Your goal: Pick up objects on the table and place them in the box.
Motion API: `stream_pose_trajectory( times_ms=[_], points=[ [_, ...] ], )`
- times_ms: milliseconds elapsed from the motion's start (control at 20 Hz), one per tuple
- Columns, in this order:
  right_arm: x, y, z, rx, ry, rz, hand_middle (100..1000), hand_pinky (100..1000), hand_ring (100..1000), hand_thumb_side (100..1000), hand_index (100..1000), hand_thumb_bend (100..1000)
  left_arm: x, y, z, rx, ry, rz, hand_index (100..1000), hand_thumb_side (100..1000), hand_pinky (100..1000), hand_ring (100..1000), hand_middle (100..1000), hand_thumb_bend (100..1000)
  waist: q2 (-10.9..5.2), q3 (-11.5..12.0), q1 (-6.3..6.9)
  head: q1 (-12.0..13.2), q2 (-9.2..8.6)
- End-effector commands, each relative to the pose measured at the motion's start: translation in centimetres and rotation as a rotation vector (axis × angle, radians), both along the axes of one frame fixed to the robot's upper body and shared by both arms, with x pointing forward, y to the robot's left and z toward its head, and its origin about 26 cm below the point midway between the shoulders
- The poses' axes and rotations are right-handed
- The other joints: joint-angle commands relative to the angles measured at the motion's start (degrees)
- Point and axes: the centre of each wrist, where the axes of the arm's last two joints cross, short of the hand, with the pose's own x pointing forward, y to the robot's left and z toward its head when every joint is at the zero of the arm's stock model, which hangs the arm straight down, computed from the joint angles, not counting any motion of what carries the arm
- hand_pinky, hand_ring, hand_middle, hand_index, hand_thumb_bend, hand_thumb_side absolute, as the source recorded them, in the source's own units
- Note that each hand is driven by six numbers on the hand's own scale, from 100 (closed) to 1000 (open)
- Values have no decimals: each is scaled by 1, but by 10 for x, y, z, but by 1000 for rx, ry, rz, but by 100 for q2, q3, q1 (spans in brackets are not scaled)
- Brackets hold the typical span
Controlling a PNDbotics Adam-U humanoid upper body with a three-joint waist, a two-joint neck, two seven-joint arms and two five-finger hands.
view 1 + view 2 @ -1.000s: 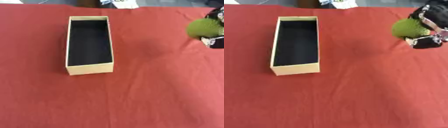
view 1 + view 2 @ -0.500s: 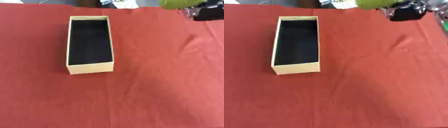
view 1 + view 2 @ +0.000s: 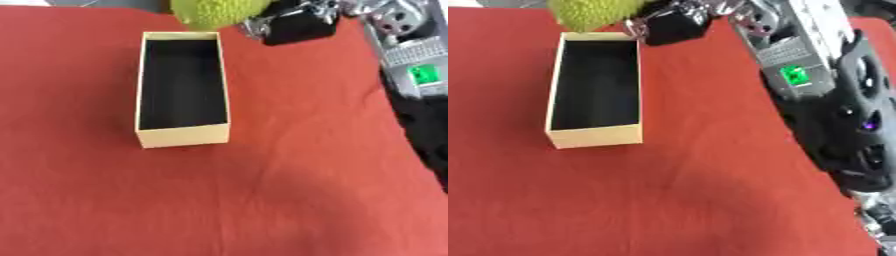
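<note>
We are holding a bumpy, round yellow-green fruit (image 3: 217, 13) in our right hand (image 3: 293, 26), fingers curled round it, above the far end of the box (image 3: 183, 138) near the counter's (image 3: 262, 200) far edge. The box is long, pale cardboard, dark and empty inside. Smooth red cloth is lying open all around it.

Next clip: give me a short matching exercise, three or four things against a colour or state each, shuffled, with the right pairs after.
Things:
1. box
2. bumpy fruit
3. right hand
4. tablecloth

Descriptions:
A. red, covering the table
B. yellow-green, at the box's far end
C. pale walls, dark inside, nothing in it
D. black and silver, beside the fruit at the top edge

Pairs: 1-C, 2-B, 3-D, 4-A
</note>
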Motion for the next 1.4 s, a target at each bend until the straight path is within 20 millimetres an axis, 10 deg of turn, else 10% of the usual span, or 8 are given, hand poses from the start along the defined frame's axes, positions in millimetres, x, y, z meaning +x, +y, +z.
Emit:
stream_pose_trajectory(
  times_ms=[50, 1050, 1400],
  points=[
    [10, 19, -7, -18, -3, -4, 462, 758, 596, 100, 629, 100, -1, -1, 10, 31, -18, -15, 678, 689, 558, 613, 689, 151, -107, 25, 36, -38, 39],
    [93, 60, -104, -36, 178, -244, 487, 724, 607, 100, 649, 100, 0, -4, 4, 25, 8, -32, 675, 691, 556, 613, 689, 148, -80, 103, 69, 2, -15],
    [97, 57, -115, -196, 207, -208, 839, 937, 901, 106, 925, 369, -1, -4, 2, 20, 17, -29, 673, 693, 555, 612, 689, 148, -75, 105, 55, 25, -27]
  ],
)
